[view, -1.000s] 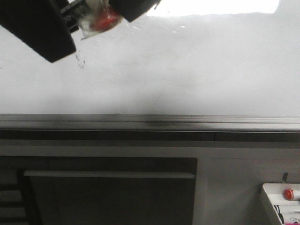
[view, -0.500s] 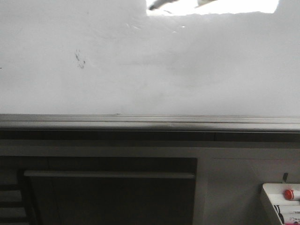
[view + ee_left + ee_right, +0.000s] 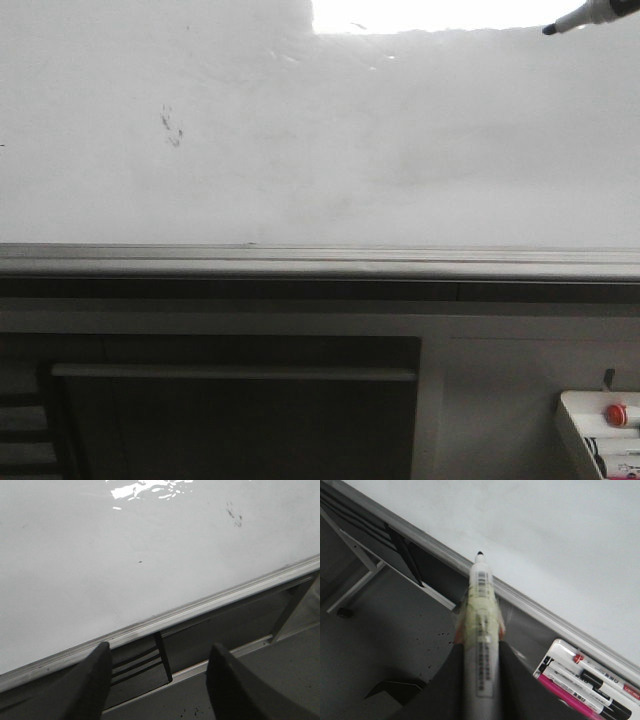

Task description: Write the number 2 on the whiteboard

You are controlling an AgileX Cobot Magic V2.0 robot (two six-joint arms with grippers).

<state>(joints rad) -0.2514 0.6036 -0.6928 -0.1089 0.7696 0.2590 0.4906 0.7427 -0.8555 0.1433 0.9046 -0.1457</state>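
Left hand (image 3: pixel 159 680): fingers spread apart, nothing between them. Right hand (image 3: pixel 479 652): clamped on a marker (image 3: pixel 481 610) (tip outward).

one whiteboard (image 3: pixel 400 150); one held marker (image 3: pixel 481 630); three trayed markers (image 3: pixel 585 680)

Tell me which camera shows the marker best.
The right wrist view: the marker runs up the middle, black tip and barcode label visible, clamped between the right gripper fingers. The front view shows only its tip at the top right edge. The left wrist view doesn't show it.
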